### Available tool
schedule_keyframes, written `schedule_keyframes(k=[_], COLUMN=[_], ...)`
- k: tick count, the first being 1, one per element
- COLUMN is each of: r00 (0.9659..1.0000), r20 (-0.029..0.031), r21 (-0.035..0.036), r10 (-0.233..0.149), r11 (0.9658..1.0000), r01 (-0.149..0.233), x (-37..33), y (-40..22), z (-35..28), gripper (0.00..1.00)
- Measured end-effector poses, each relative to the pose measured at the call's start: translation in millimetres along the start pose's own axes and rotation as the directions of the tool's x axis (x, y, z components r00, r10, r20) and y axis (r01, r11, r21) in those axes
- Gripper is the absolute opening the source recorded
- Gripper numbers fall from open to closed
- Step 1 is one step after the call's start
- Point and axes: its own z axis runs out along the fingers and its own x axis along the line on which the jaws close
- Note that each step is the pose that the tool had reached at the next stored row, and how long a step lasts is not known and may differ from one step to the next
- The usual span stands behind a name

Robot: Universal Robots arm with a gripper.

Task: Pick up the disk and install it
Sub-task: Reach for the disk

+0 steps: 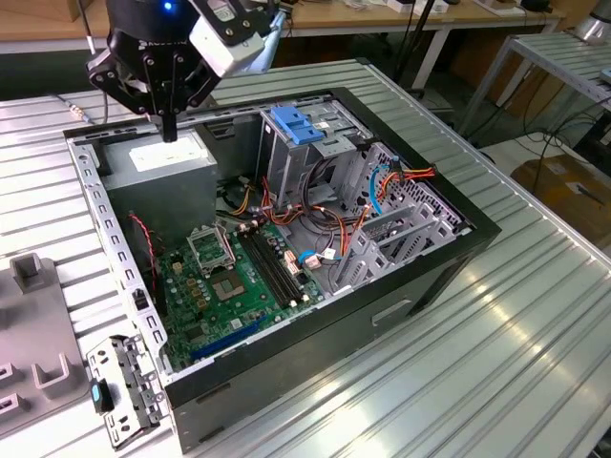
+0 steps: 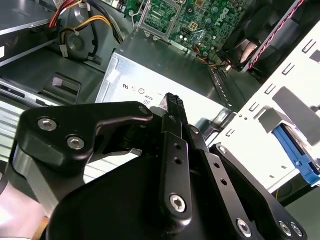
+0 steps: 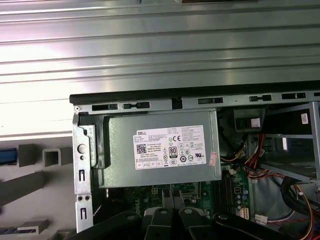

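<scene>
Hovering over the grey power supply box (image 1: 158, 157), the gripper (image 1: 169, 129) points straight down in the exterior view. Its fingers are pressed together and pinch nothing. The tip stands above the near edge of the box's white sticker (image 1: 162, 153). Contact with the box cannot be determined. In the second wrist view the gripper (image 2: 173, 102) shows the same pressed-together fingers against the box (image 2: 145, 70).

The box sits in a rear corner of the open computer case (image 1: 449, 258), which lies on its side on the ribbed metal counter (image 1: 477, 382). The green motherboard (image 1: 229, 277) covers part of the case floor. A light-blue latch plate (image 1: 291, 126) tops the metal drive cage (image 1: 286, 167), well apart from the gripper.

Only a blue plastic edge of what appears to be the disk (image 2: 295, 150) shows in the second wrist view. It lies outside the case, just beyond the perforated rail (image 2: 270, 100), by the grey fixture (image 1: 29, 324) on the counter. Its metal face and label are hidden.
</scene>
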Motion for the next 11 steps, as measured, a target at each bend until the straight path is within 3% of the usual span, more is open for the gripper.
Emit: schedule_keyframes(k=[11], r00=[1.0], r20=[-0.0021], r21=[0.0001], r10=[0.0], r11=[1.0], r01=[0.0], x=[9.4], y=[-0.7], z=[0.0], gripper=[0.11])
